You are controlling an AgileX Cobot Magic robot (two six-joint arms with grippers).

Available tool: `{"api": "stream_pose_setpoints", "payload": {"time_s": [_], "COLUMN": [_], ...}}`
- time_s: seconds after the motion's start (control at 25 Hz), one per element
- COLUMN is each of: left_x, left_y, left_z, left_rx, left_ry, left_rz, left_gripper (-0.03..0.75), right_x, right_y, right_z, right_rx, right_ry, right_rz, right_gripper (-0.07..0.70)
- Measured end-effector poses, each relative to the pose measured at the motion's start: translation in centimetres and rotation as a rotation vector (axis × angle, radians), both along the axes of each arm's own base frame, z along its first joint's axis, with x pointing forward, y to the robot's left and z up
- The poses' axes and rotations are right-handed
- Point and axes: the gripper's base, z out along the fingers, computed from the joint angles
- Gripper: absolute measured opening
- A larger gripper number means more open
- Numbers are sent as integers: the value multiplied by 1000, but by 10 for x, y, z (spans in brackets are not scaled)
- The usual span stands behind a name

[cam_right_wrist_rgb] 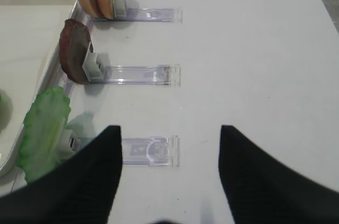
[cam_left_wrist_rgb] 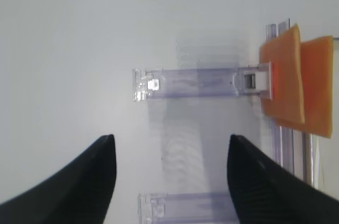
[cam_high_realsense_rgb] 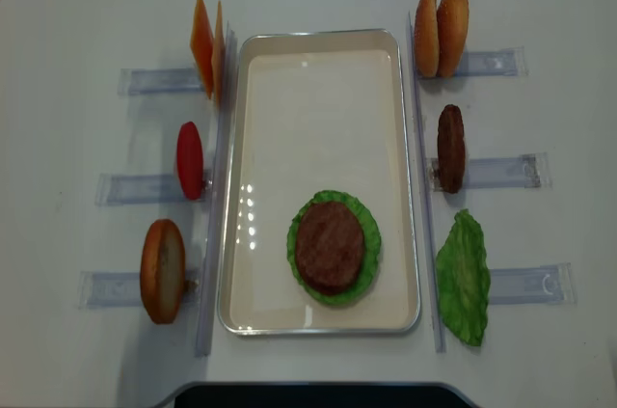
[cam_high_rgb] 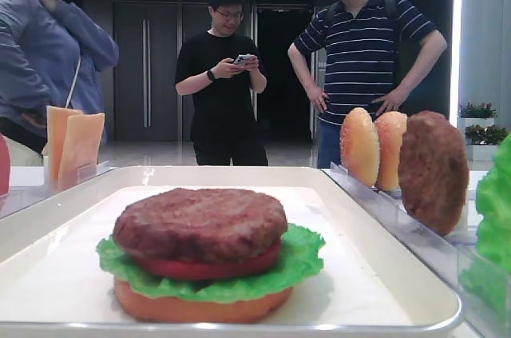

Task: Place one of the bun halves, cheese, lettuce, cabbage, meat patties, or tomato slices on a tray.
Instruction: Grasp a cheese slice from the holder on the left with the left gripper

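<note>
It looks like a public hall used for a demonstration: three onlookers (cam_high_rgb: 221, 74) stand behind a white table (cam_high_realsense_rgb: 540, 3), in front of dark tall doors (cam_high_rgb: 148, 74), with potted plants (cam_high_rgb: 477, 111) at the side.

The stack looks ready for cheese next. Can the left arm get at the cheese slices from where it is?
Probably yes. In the left wrist view the tool hangs open over bare table, and the cheese stands upright in its clear holder just ahead to one side, with nothing between them.

Tray (cam_high_realsense_rgb: 318, 70) half bare; holders (cam_high_realsense_rgb: 487, 172) flank.
</note>
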Motion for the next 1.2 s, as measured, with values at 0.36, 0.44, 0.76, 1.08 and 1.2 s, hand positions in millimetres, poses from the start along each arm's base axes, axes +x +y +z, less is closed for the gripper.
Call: {"api": "stream_pose_setpoints", "payload": {"time_s": [0.36, 0.44, 0.76, 1.08, 1.2], "left_x": [50, 52, 58, 58, 58], "left_y": [3, 3, 3, 2, -6], "left_z": [-26, -26, -24, -26, -27], "left_rx": [-3, -2, 1, -8, -9], "left_ry": [10, 9, 9, 15, 26], "left_rz": [-1, -3, -7, -9, -28], "left_gripper": [489, 487, 486, 485, 485], "right_x": [0, 0, 0, 0, 0], "right_y": [0, 0, 0, 0, 0], "right_z": [0, 0, 0, 0, 0], "right_rx": [0, 0, 0, 0, 0], "right_ry": [0, 0, 0, 0, 0], "right_rz": [0, 0, 0, 0, 0], "right_gripper": [417, 417, 417, 417, 417]}}
